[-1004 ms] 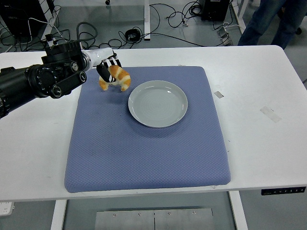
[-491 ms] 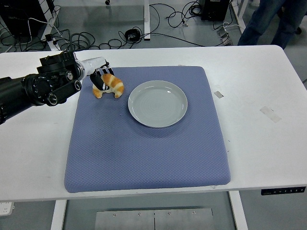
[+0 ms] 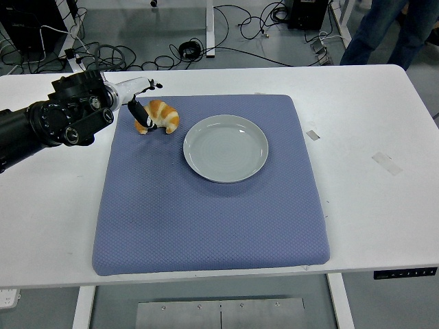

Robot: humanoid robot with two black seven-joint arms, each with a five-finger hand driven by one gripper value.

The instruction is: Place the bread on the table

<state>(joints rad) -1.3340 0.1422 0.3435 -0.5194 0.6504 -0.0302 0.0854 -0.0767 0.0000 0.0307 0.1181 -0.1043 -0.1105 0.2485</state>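
Note:
A golden croissant [image 3: 159,116] lies on the blue mat [image 3: 206,212], near its far left corner and just left of the grey plate [image 3: 226,147]. My left hand [image 3: 142,100] sits right beside the bread on its left. Its fingers [image 3: 136,111] are spread apart and no longer wrap the croissant, though one black fingertip still rests against the bread's left end. The black left arm [image 3: 48,123] reaches in from the left edge over the white table [image 3: 370,178]. No right arm shows.
The plate holds nothing. Small tape marks [image 3: 386,162] are stuck on the table to the right of the mat. A person's legs [image 3: 384,31] stand at the top right, beyond the table. Cables [image 3: 185,49] lie on the floor behind.
The left hand carried the croissant down and to the left onto the mat, then spread its fingers and let it go. The arm has drawn back a little to the left.

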